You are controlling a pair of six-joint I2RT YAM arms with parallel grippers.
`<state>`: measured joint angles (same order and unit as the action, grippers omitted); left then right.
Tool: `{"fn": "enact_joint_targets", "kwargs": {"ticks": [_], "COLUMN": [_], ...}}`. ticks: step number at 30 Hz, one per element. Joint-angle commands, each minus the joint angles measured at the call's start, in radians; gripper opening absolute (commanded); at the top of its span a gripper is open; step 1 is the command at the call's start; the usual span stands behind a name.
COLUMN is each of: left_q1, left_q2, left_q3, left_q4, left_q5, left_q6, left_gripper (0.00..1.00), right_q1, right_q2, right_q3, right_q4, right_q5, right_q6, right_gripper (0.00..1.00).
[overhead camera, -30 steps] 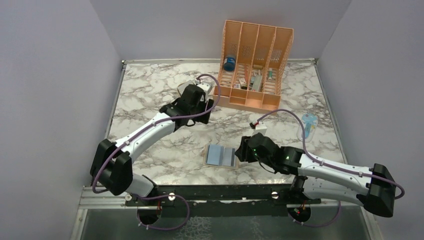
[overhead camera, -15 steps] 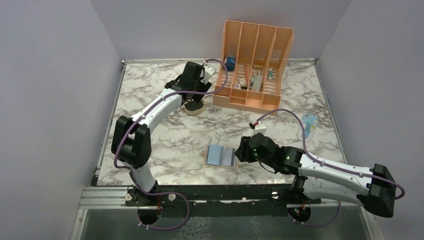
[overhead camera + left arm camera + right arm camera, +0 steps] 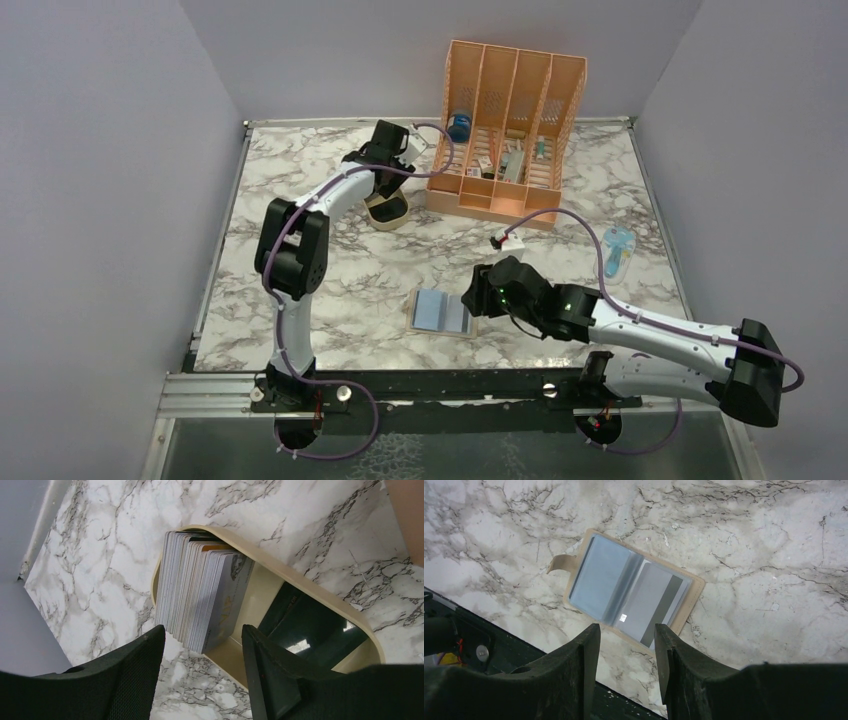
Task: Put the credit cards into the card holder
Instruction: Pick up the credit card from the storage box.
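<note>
Left wrist view is showing the left gripper [image 3: 200, 642], spread, above the credit cards [image 3: 200, 595] standing edge-up for pinching in the tan tray [image 3: 300, 580] toward the far edge, while the right gripper [image 3: 626, 635], spread, is hovering over the near-edge card holder [image 3: 634, 597], opened to receive them.

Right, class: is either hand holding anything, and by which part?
Nothing is held. The left hand is open above the cards, the right hand open above the wallet.
</note>
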<state>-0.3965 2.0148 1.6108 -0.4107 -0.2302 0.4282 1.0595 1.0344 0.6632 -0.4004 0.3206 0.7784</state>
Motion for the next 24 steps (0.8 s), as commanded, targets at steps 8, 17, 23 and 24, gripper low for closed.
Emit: {"fn": "enact_joint_targets", "kwargs": {"ticks": [8,17,23,24], "left_q1": [0.0,0.001,0.0,0.0], "left_q2": [0.087,0.124,0.128,0.129], "left_q3": [0.055,0.076,0.086,0.088], "left_q4": [0.03,0.053,0.052,0.05], "left_q5": [-0.084,-0.151,-0.154,-0.155], "left_q6": [0.064,0.104,0.115,0.117], "left_gripper": [0.58,0.5,0.44,0.43], "right_q1": [0.004,0.003,0.003,0.003], "right_q2": [-0.006,-0.116,-0.138,-0.136], "right_q3": [0.033,-0.011,-0.027,-0.028], "right_q4": [-0.016,-0.033,-0.037,-0.038], "right_q5": [0.033,0.089,0.099,0.096], "right_q6": [-0.024,-0.003,0.009,0.012], "right_gripper": [0.45,0.44,0.44,0.44]}}
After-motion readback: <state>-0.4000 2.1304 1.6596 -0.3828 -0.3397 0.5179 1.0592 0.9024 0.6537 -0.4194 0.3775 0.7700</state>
